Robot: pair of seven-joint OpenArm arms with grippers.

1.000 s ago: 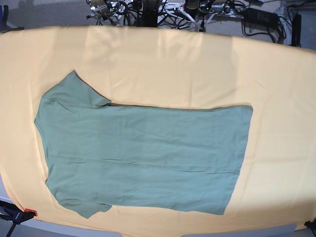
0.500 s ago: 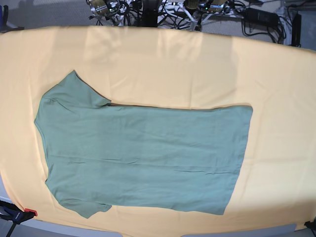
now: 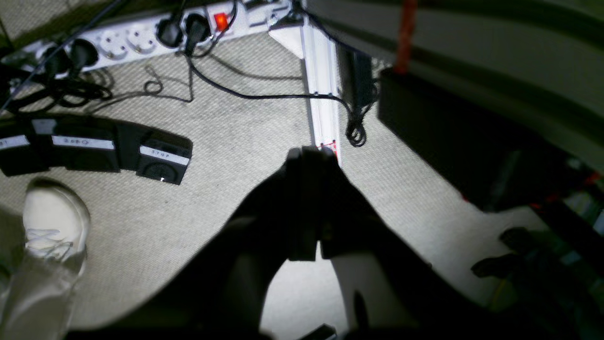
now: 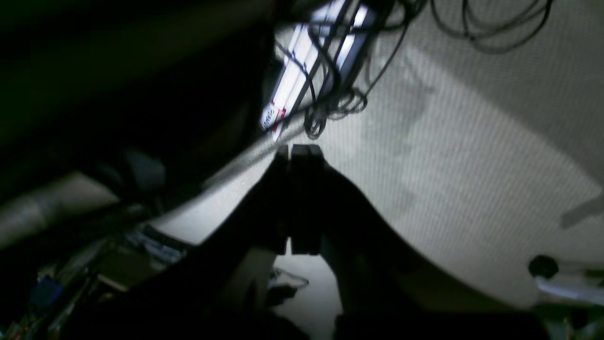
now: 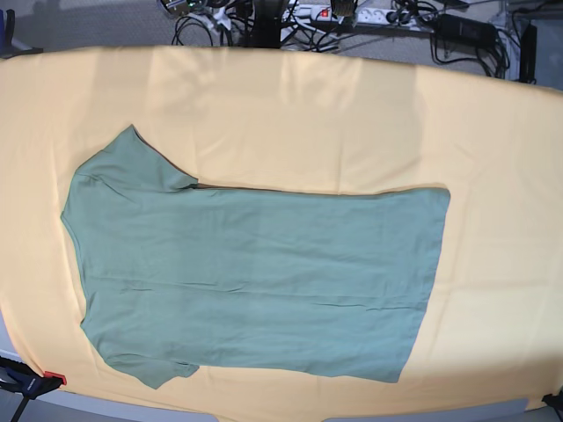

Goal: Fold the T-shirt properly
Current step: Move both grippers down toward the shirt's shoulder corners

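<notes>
Sage-green T-shirt [image 5: 251, 281] spread flat on the yellow-orange cloth [image 5: 290, 114] covering the surface, lying sideways: sleeves and shoulders at the left, hem at the right, nearer the near edge than the far one. A few shallow creases across the body. Red-tipped clamp [image 5: 35, 381] at the near left corner. Neither arm over the surface in the base view.

Left pincer [image 3: 309, 156] pressed together, holding nothing, hanging over grey carpet [image 3: 236, 132]; white power strip [image 3: 141, 35], black foot pedals [image 3: 94, 148] and a white shoe [image 3: 54, 222] to its left. Right pincer [image 4: 299, 151] likewise pressed together and empty, above carpet and tangled cables [image 4: 330, 104].
</notes>
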